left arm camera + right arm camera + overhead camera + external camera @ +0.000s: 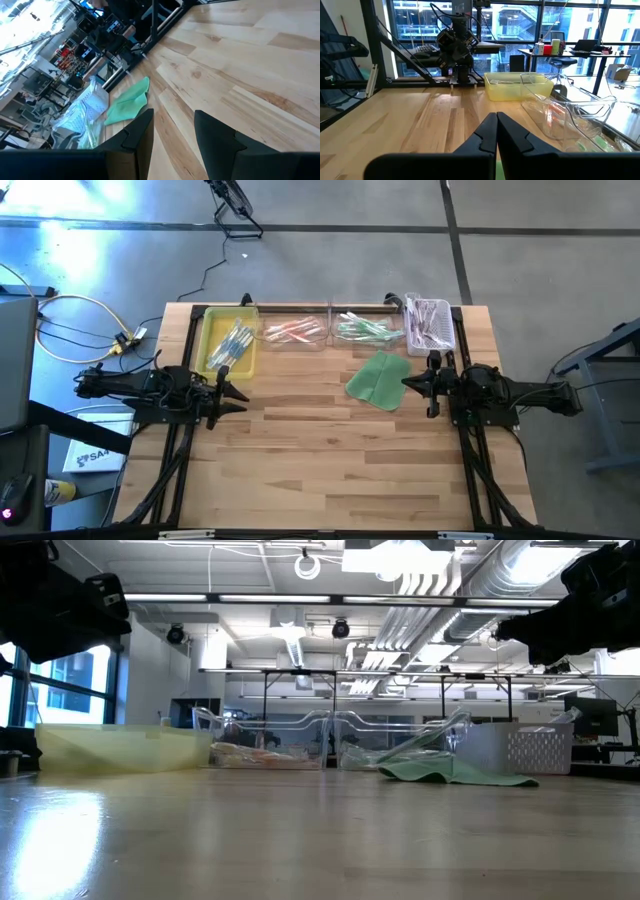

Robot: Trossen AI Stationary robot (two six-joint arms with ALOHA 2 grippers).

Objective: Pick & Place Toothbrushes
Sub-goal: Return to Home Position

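- The wrapped whitish toothbrushes point(232, 346) lie in four containers along the far edge of the pale wooden table point(320, 470). These are a shallow yellow plastic bin point(208, 340), a left clear plastic bin point(275, 320), a right clear plastic bin point(368, 346) and a white perforated basket point(452, 330).
- The left gripper point(238, 390) hovers at the table's left side, near the yellow bin, with its fingers point(140, 135) spread and empty.
- The right gripper point(408, 383) hovers at the right side, just beside a flat green cloth point(380, 378), with its fingers point(487, 132) pressed together on nothing.
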